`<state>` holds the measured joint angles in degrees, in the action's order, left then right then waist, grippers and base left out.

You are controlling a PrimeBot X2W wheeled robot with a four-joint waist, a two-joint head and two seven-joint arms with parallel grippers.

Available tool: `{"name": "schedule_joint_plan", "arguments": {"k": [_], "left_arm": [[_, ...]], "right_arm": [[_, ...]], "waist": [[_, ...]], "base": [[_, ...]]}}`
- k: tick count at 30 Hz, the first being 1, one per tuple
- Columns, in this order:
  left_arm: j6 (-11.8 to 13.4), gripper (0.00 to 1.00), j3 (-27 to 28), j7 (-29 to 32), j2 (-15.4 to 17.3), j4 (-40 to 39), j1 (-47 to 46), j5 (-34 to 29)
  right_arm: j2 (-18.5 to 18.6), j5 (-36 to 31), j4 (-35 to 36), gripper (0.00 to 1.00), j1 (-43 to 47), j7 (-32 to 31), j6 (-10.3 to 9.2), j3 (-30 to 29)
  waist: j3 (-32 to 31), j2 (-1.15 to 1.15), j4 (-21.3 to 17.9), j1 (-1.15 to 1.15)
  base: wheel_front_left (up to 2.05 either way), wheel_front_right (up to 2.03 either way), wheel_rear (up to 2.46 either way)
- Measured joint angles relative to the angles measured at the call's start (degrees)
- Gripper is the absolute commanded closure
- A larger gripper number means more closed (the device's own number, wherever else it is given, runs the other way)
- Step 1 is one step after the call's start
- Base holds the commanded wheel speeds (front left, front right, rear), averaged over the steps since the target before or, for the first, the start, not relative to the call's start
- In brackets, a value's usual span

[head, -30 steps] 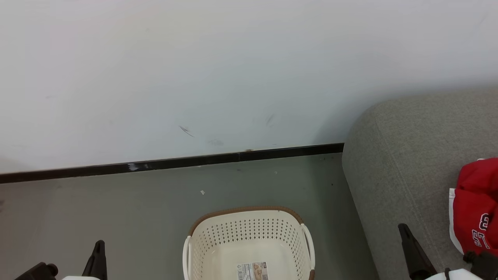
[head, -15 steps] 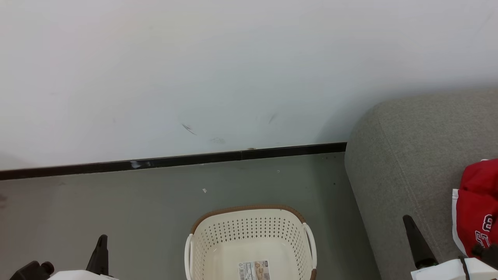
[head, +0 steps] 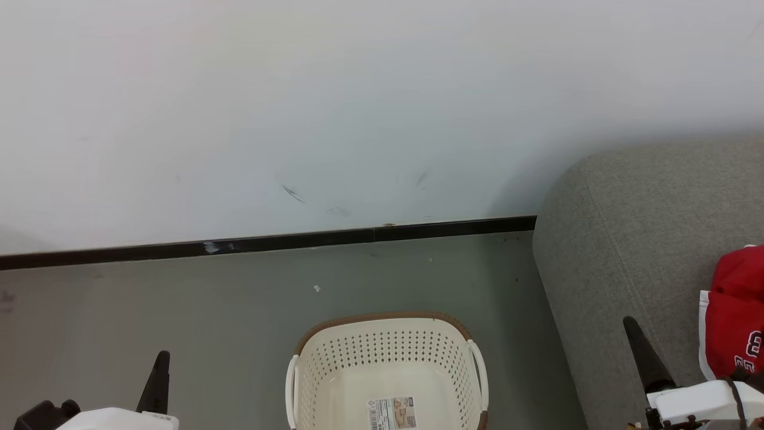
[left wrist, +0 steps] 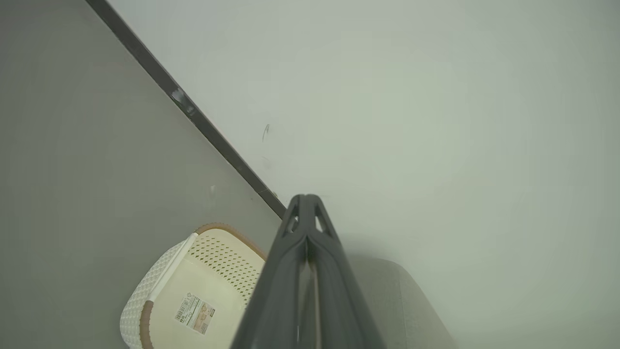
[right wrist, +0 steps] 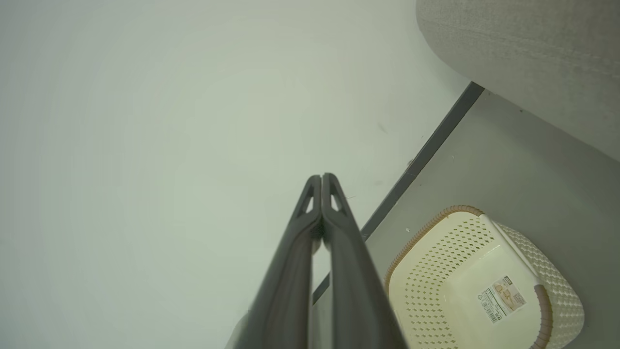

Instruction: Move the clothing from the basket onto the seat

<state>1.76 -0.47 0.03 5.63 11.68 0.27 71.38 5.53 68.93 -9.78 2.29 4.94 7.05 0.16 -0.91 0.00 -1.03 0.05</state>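
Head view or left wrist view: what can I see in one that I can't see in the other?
Head view's own: the red clothing lying on the seat, and the right gripper, shut, near it.

Left wrist view's own: a close look along the left gripper, its two dark fingers pressed together with nothing between them.

Shared: the basket with nothing showing in it but its paper label, the grey floor, the black baseboard, the white wall and a part of the seat.
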Motion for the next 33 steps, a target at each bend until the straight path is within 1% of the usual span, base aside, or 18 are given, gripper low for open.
{"name": "schedule_joint_plan", "arguments": {"k": [2,13,15,21,23,27,30,33], "left_arm": [[-0.66,1.0,0.33,0.57,-0.15,0.08,-0.08,1.37],[-2.53,1.0,2.11,2.56,-1.49,0.32,-1.1,8.47],[-3.03,1.0,2.6,3.36,-1.88,0.43,-1.33,10.27],[-4.52,1.0,3.6,4.48,-2.4,0.51,-2.33,14.16],[-4.55,1.0,3.82,4.75,-2.69,0.53,-2.33,15.63],[-5.68,1.0,4.56,5.57,-3.28,0.67,-2.55,18.15],[-6.04,1.0,5.01,6.08,-3.61,0.76,-3.25,20.05],[-6.28,1.0,5.13,6.3,-3.67,0.77,-3.5,20.31]], "right_arm": [[0.11,1.89,-0.18,1.0,-0.47,-0.25,0.0,0.04],[0.92,12.46,-1.94,1.0,-2.41,-1.92,0.0,0.27],[1.18,15.41,-2.16,1.0,-2.86,-2.0,0.0,0.32],[1.74,21.0,-3.39,1.0,-3.74,-3.01,0.0,0.45],[1.92,23.01,-3.52,1.0,-4.28,-3.19,0.0,0.46],[2.13,26.76,-3.93,1.0,-5.14,-3.77,0.0,0.52],[2.31,29.63,-4.26,1.0,-5.2,-4.33,0.0,0.57],[2.38,29.94,-4.44,1.0,-5.22,-4.36,0.01,0.58]], "waist": [[0.07,0.0,0.07,-0.01],[0.4,0.0,0.43,-0.02],[0.49,0.0,0.54,-0.02],[0.65,0.0,0.74,-0.02],[0.71,0.0,0.81,-0.02],[0.82,0.0,0.95,-0.02],[0.89,0.0,1.04,-0.02],[0.89,0.0,1.04,-0.03]], "base": [[0.0,0.0,0.0],[0.0,0.0,0.0],[0.0,0.0,0.0],[0.0,0.0,0.0],[0.0,0.0,0.0],[0.0,0.0,0.0],[0.0,0.0,0.0],[0.0,0.0,0.0]]}}
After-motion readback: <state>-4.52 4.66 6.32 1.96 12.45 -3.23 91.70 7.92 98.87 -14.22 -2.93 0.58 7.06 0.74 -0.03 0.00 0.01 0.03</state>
